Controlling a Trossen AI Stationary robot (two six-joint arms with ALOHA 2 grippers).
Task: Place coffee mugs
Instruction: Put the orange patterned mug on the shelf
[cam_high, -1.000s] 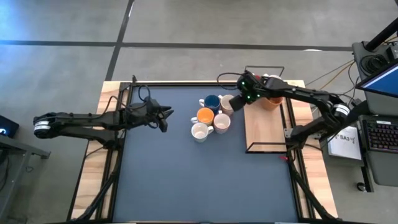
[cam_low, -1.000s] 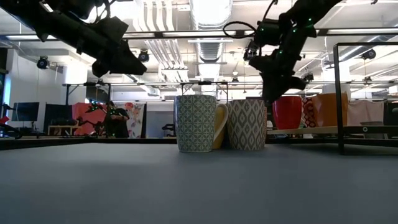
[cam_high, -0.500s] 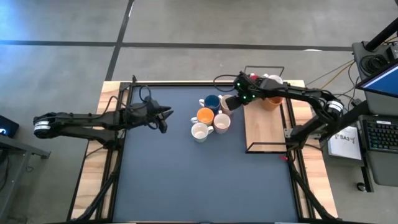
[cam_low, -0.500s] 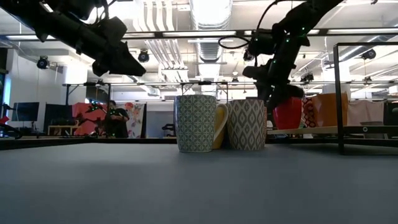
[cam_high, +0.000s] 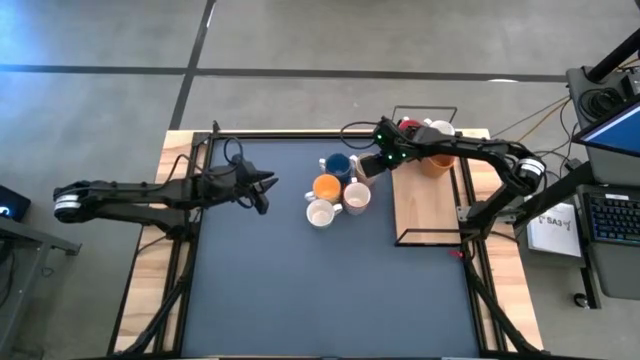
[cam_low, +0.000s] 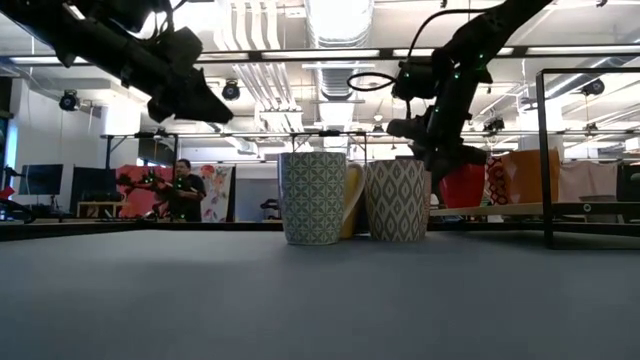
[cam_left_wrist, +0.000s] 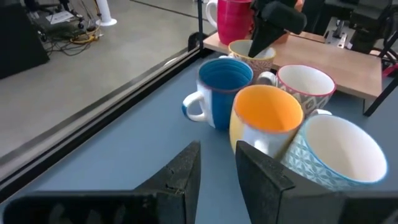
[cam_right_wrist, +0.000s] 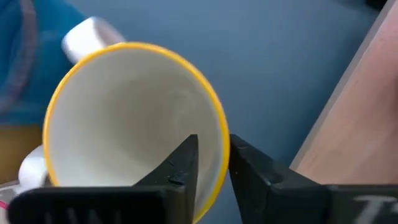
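Your left gripper (cam_high: 263, 187) hangs over the left part of the dark table (cam_high: 300, 290), well apart from the mugs. Its two fingers sit close together with only a thin gap, and they hold nothing. This arm just waits.

Next comes the bunch of mugs in the middle of the table. The blue mug (cam_high: 340, 165) is on the far side. The orange mug (cam_high: 328, 186) is just near of it. A white mug (cam_high: 320, 212) is the nearest one, and a cream mug (cam_high: 356, 197) stands just right of the orange one.

At the right edge of the bunch is the yellow-rimmed mug (cam_right_wrist: 134, 118). Your right gripper (cam_high: 368, 166) is on it. One finger is inside the cup and the other is outside, so they pinch its wall at the rim. The mug stands on the table, just left of the wooden tray (cam_high: 425, 205).

On the far end of the tray you already have a red mug (cam_left_wrist: 235, 18) and an orange-brown mug (cam_high: 436, 164).

I think you are at the grabbing step for the yellow-rimmed mug. Next you should hold tight, lift it straight up so it does not bump the others, then carry it right and set it on a bare part of the tray.
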